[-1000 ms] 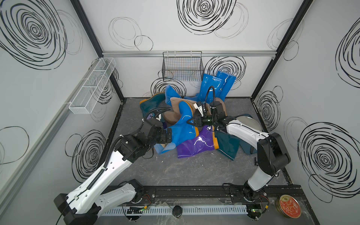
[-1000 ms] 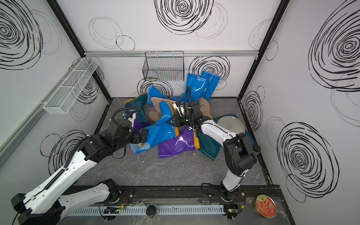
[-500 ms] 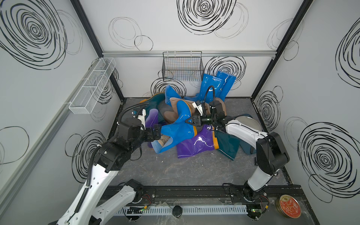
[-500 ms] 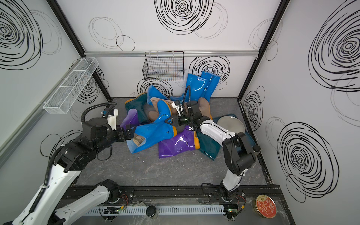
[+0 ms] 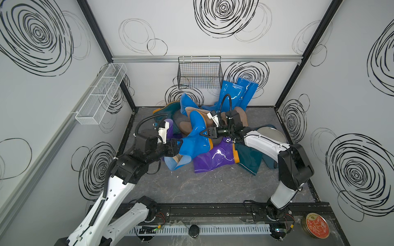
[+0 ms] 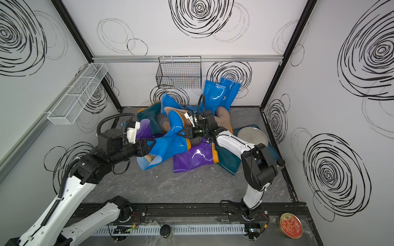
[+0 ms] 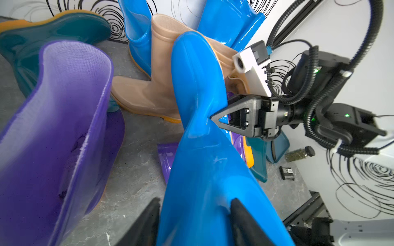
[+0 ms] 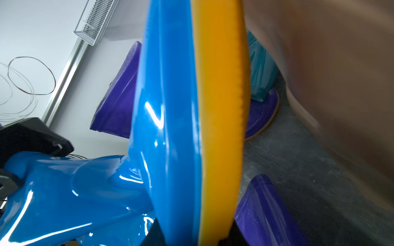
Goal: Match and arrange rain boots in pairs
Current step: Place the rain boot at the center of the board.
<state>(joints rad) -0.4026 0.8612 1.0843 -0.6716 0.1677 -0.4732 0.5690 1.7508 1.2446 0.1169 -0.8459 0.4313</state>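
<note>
1. Seen from above, 12 o'clock is the back wall. One blue boot (image 5: pixel 196 138) (image 6: pixel 170 140) is a bit toward 10 o'clock from the middle of the grey tabletop (image 5: pixel 213 187).
2. Its toe points to 12 o'clock and its open top points to 7 o'clock. Its orange sole faces 3 o'clock. I cannot tell if it rests on the boots under it or hangs just above them.
3. The left tool (image 5: pixel 178 147) (image 7: pixel 195 200) reaches in from 9 o'clock. It is closed on the leg part of the blue boot, with one finger on each side near the open top.
4. The right tool (image 5: pixel 202 134) (image 8: pixel 195 223) reaches in from 3 o'clock. It is closed on the foot part of the same boot, with one finger on the blue side and one on the sole.
5. A purple boot (image 5: pixel 215 158) lies flat at 4 o'clock of the blue boot, right next to it. A second purple boot (image 5: pixel 168 127) stands up at 10 o'clock, just beside the left tool.
6. A dark teal boot (image 5: pixel 250 158) lies at 3 o'clock of the flat purple boot, partly under the right arm. Another teal boot (image 5: pixel 166 109) is at 11 o'clock.
7. Two tan boots (image 5: pixel 191 110) (image 5: pixel 241 115) are at 12 and 2 o'clock of the blue boot.
8. Two more blue boots (image 5: pixel 232 93) lean side by side on the back wall at 1 o'clock. A fourth blue one (image 5: pixel 185 102) is near 12 o'clock.
9. A grey plate (image 5: pixel 270 134) is at 3 o'clock, partly hidden by the right arm.
</note>
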